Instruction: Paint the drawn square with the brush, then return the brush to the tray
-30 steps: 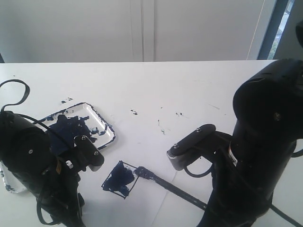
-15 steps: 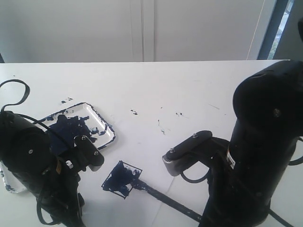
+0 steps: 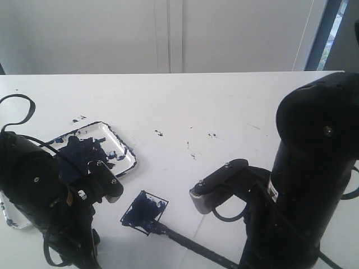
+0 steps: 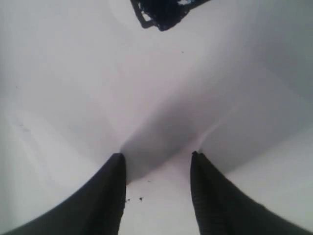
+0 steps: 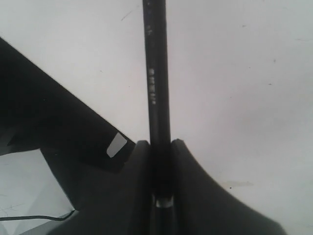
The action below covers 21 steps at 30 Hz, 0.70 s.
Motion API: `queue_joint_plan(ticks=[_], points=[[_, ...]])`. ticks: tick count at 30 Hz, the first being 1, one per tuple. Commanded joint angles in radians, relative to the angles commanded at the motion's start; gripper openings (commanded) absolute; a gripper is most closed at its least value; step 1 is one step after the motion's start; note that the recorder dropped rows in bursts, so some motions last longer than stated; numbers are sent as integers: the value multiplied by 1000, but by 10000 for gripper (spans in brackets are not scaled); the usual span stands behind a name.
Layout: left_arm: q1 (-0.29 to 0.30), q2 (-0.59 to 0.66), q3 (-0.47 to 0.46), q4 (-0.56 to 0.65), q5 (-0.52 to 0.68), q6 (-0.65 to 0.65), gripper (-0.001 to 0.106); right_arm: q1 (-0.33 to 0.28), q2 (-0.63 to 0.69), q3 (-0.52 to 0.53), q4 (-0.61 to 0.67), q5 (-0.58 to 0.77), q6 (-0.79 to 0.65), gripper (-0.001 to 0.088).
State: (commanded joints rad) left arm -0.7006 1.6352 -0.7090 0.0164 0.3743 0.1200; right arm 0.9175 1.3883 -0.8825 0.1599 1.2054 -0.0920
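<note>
The drawn square (image 3: 145,210) lies on white paper at the near middle, mostly smeared with dark blue paint. The brush (image 3: 188,245) slants from the bottom edge up-left, and its tip touches the square's near corner. In the right wrist view my right gripper (image 5: 159,143) is shut on the black brush (image 5: 156,73) handle. The paint-blotched white tray (image 3: 127,147) sits to the left, partly behind my left arm (image 3: 39,196). My left gripper (image 4: 157,156) is open over bare white surface, with a painted corner of the square (image 4: 164,11) ahead of it.
The bulky right arm (image 3: 314,168) fills the near right, with a link (image 3: 219,185) reaching toward the middle. Small paint specks (image 3: 160,133) dot the table's centre. A black cable (image 3: 17,106) loops at the far left. A wall runs behind the table's far edge.
The brush tip has slid from the square's right corner down-left to its near corner. The right arm has shifted left and lower with it. The left arm is unmoved.
</note>
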Motion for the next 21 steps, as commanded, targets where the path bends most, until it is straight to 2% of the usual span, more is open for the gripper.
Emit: queue_joint_plan(ticks=[6, 21], points=[[0, 0, 0, 0, 2, 0, 483, 0, 0, 0, -133, -35, 92, 0], [0, 0, 0, 0, 2, 0, 483, 0, 0, 0, -126, -54, 92, 0]])
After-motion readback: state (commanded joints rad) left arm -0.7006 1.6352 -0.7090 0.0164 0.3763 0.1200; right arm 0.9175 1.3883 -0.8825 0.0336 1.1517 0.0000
